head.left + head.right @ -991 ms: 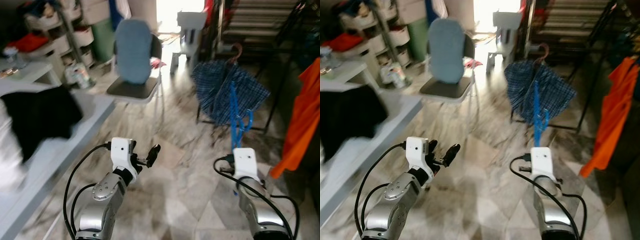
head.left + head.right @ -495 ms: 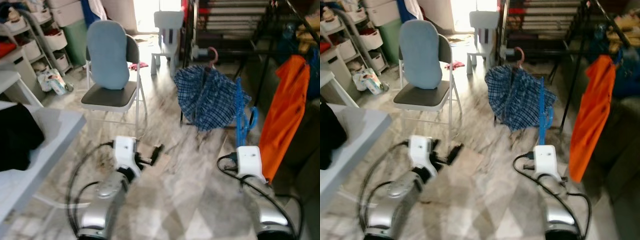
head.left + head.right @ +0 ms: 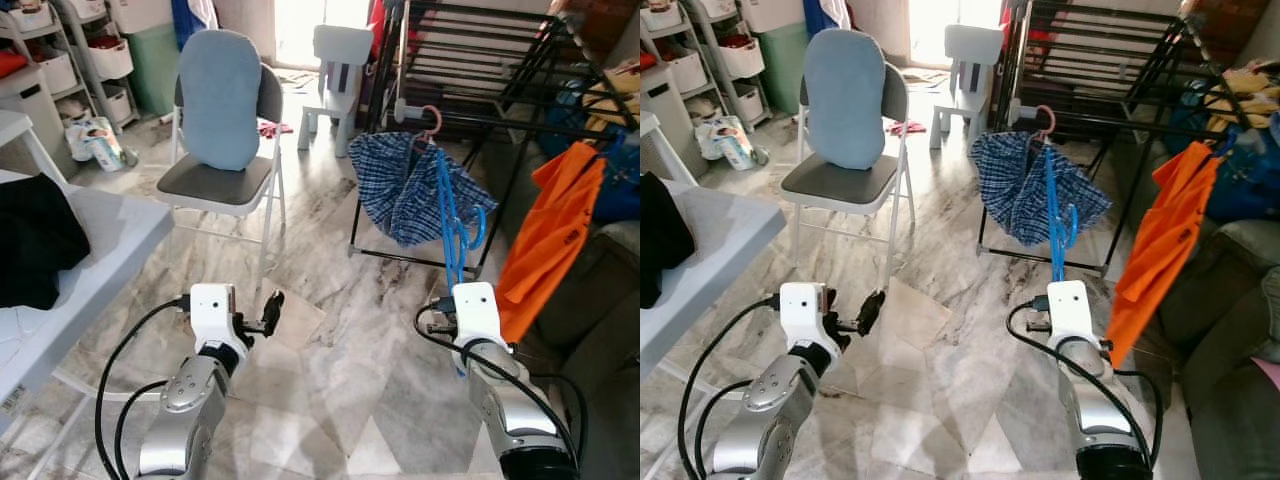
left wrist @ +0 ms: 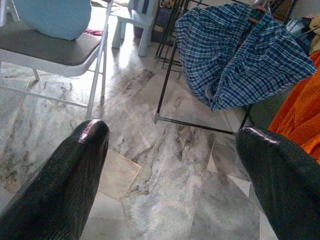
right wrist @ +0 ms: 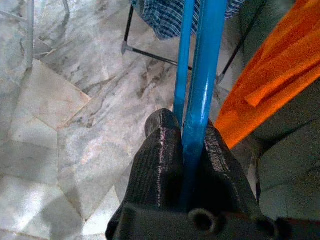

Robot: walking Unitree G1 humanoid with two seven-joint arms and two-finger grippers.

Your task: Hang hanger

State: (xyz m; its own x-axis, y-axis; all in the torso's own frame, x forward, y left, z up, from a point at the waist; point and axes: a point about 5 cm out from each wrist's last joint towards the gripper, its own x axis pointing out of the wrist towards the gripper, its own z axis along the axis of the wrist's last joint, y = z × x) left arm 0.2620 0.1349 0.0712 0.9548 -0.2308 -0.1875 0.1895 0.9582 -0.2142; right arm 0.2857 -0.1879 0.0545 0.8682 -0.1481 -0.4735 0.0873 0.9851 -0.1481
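A blue hanger (image 3: 447,215) stands upright out of my right gripper (image 5: 192,150), which is shut on its lower part. The hanger's top reaches up in front of a blue plaid shirt (image 3: 405,185). That shirt hangs by a pink hook from a rail of the black drying rack (image 3: 500,122). An orange garment (image 3: 545,240) hangs from the same rack just right of the hanger. My left gripper (image 4: 170,165) is open and holds nothing. It is held low over the marble floor, to the left of the rack.
A folding chair (image 3: 225,110) with a blue cushion stands ahead on the left, a small white chair (image 3: 340,60) behind it. A white table (image 3: 120,235) with black cloth (image 3: 30,240) is at my left. A dark sofa (image 3: 1230,300) is at the right.
The camera has swung right and steadied, so the rack and orange garment now stand closer and sharper. The right gripper still holds the blue hanger; the left stays open.
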